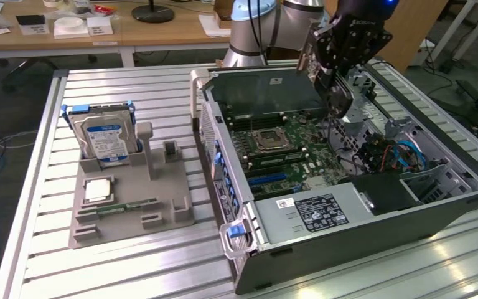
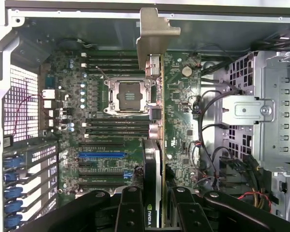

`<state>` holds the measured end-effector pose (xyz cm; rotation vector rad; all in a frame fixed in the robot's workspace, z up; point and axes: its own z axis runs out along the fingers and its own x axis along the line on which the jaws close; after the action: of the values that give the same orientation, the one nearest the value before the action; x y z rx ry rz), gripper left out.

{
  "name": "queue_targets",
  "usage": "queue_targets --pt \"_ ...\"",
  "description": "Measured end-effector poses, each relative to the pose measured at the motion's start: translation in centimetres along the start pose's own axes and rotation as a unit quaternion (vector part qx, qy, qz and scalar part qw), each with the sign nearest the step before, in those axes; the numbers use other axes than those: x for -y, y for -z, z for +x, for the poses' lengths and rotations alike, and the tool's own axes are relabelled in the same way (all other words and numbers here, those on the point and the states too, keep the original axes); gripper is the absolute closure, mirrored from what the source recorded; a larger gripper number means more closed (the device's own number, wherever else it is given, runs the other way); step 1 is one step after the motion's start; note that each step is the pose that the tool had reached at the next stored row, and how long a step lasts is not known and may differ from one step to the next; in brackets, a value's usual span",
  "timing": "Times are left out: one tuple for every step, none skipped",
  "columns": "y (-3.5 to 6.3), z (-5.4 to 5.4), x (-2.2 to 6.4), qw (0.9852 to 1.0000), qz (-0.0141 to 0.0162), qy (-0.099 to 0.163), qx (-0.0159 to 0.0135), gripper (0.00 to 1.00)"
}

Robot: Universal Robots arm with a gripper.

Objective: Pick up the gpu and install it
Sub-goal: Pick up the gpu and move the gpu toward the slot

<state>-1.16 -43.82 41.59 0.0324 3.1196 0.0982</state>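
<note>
Fingers of the gripper point(image 2: 152, 205) are clamped on the gpu point(image 2: 152, 154), which hangs edge-on over the motherboard point(image 2: 179, 96) of the open computer case point(image 1: 347, 237), lined up alongside the CPU socket point(image 2: 127, 95), its pale metal bracket point(image 2: 153, 34) at the end away from the wrist. On the exterior view's left, a hard drive point(image 1: 104, 134) with a blue-white label stands upright in a grey holder point(image 1: 160, 187) on the slatted aluminium table point(image 1: 40, 261)
</note>
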Motion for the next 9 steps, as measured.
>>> queue_targets --pt "0.00 -0.10 0.00 1.0000 0.0000 0.000 0.0000 0.73" --pt "0.00 -0.18 0.00 1.0000 0.0000 0.000 0.0000 0.73" --pt "0.00 -0.24 -0.01 1.0000 0.0000 0.000 0.0000 0.73" --pt "0.00 -0.27 -0.01 1.0000 0.0000 0.000 0.0000 0.73" --pt "0.00 -0.28 -0.01 1.0000 0.0000 0.000 0.0000 0.73" --pt "0.00 -0.28 -0.01 1.0000 0.0000 0.000 0.0000 0.73" --pt "0.00 -0.28 -0.01 1.0000 0.0000 0.000 0.0000 0.73" --pt "0.00 -0.28 -0.01 1.0000 0.0000 0.000 0.0000 0.73" --pt "-0.01 -0.29 -0.01 1.0000 0.0000 0.000 0.0000 0.73"
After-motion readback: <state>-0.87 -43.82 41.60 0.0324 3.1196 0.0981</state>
